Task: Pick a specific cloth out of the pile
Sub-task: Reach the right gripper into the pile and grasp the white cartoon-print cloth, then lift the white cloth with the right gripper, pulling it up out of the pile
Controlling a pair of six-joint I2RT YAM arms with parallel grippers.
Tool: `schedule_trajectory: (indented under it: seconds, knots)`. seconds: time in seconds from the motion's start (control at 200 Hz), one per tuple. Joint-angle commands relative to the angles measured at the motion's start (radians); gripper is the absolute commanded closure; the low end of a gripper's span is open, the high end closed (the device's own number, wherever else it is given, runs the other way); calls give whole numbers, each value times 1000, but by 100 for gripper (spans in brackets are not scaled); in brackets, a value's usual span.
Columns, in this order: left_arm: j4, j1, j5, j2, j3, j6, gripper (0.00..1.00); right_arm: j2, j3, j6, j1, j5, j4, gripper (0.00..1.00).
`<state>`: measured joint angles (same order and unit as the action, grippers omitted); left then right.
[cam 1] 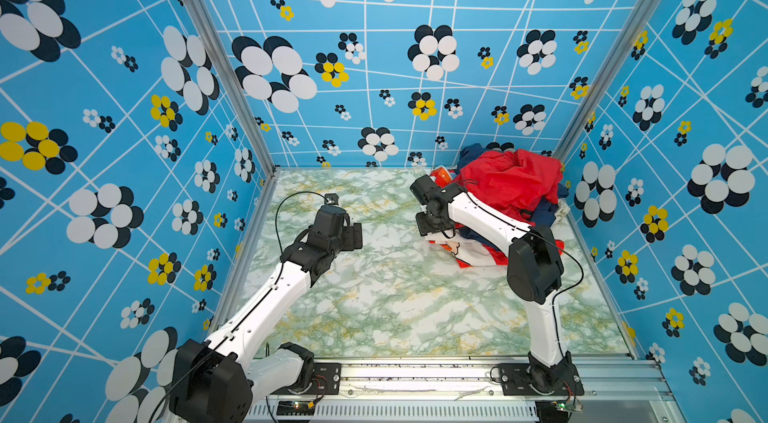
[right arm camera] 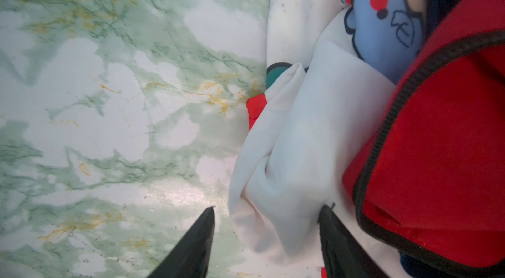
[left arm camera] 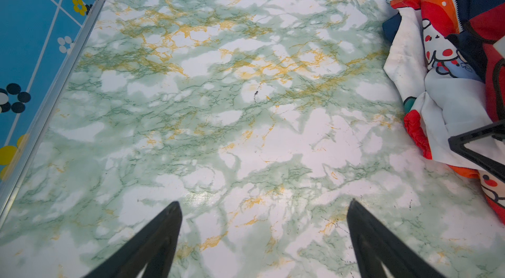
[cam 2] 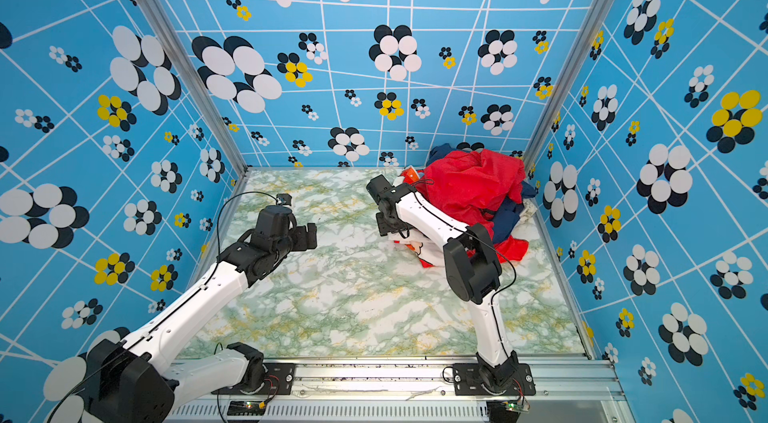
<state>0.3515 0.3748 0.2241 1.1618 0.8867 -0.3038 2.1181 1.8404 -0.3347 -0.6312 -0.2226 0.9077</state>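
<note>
The task was only at its beginning: nothing had been lifted out yet. The small white garment with red panels and cartoon prints [left arm camera: 437,85] lay at the foot of the heap of garments [cam 1: 511,184] in the far right corner of the green-and-white marbled tabletop [cam 1: 374,296]. Its edge spread onto the table on the side facing the arms, and the rest was tucked under the large shiny red garment with black trim [right arm camera: 437,140] and a navy blue cloth [cam 1: 544,213].

The right gripper [right arm camera: 267,208] was low at this edge, jaws apart, with a soft white fold standing between them. One finger touched the fold, and the other was just beside it, so I judge the grasp was not made. What remained was to close on the fold and pull the garment free.

The left gripper [left arm camera: 263,201] hung wide open and empty over bare table.

The white fabric looked matte and limp, with rounded wrinkles. The red one looked slippery and puffed.
</note>
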Motion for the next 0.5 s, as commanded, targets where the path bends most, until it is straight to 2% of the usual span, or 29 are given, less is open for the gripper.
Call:
schedule_trajectory:
  seconds: [0.0,0.21,0.3,0.37,0.43,0.45,0.485,0.495]
  knots:
    - [-9,6,-10,4,-17,-7,4,28,17,-20,-8,-23,15,36]
    - [-9,6,-6,1,-20,-7,4,89,60,-5,-13,-109,68,35]
    - [-11,6,-7,3,-20,-9,4,93,55,-3,-13,-118,60,39]
    - [-10,6,-6,4,-20,-8,4,94,52,0,-13,-121,47,50]
    - [-8,6,-4,3,-20,-9,4,97,52,0,-13,-123,43,70]
    - [-8,6,-3,2,-20,-8,4,96,51,2,-13,-123,42,78]
    - [-7,6,-2,1,-19,-8,4,92,52,3,-13,-128,44,98]
    - [-6,6,-2,1,-18,-9,4,91,54,3,-13,-129,45,100]
